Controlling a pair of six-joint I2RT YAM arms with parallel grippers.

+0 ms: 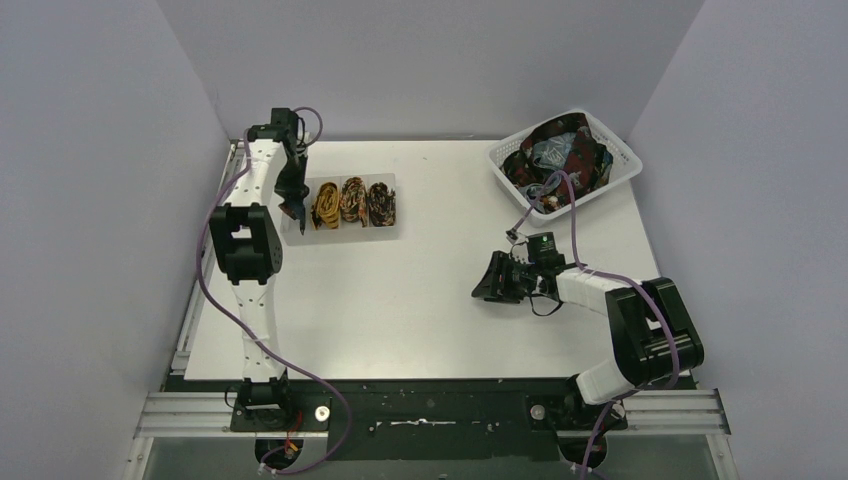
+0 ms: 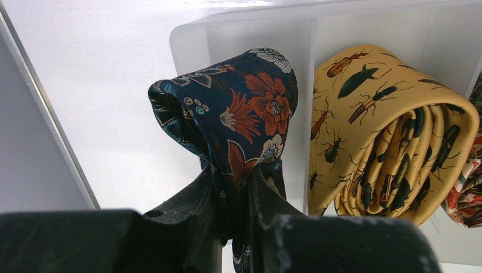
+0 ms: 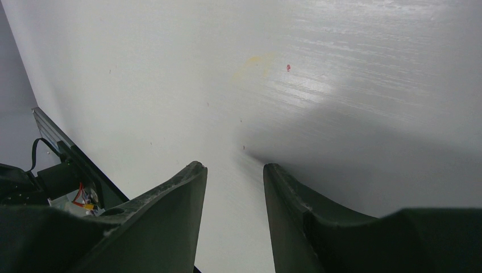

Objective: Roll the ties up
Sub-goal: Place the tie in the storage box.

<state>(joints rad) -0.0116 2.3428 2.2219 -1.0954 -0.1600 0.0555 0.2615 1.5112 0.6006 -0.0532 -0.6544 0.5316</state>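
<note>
the left gripper is closed almost all the way, its two dark fingers pinching a navy floral tie between them. the tie is folded into a loose loop rather than a tight coil. the loop stands up past the fingertips with orange and red flowers on the outside, and a little cloth hangs below the grip. it is held at the left end of a pale divided tray, over the end compartment; whether it touches the tray's floor i cannot tell. in the next compartment to the right lies a yellow beetle-print tie, rolled into a fat coil with its layers showing at the open end. a third rolled tie, reddish and patterned, shows only at the right edge of that view.

from the top camera the tray lies on the far left part of the white table, its rolled ties side by side, and the left arm reaches down at the tray's left end. at the far right corner of the table a white lattice basket sits at an angle, with a heap of unrolled ties in dark, red and teal tangled inside.

the right gripper is partway open, fingers apart with only bare table between them; it has hold of nothing. it hangs low over the table's right middle, pointing left, well apart from both basket and tray.
</note>
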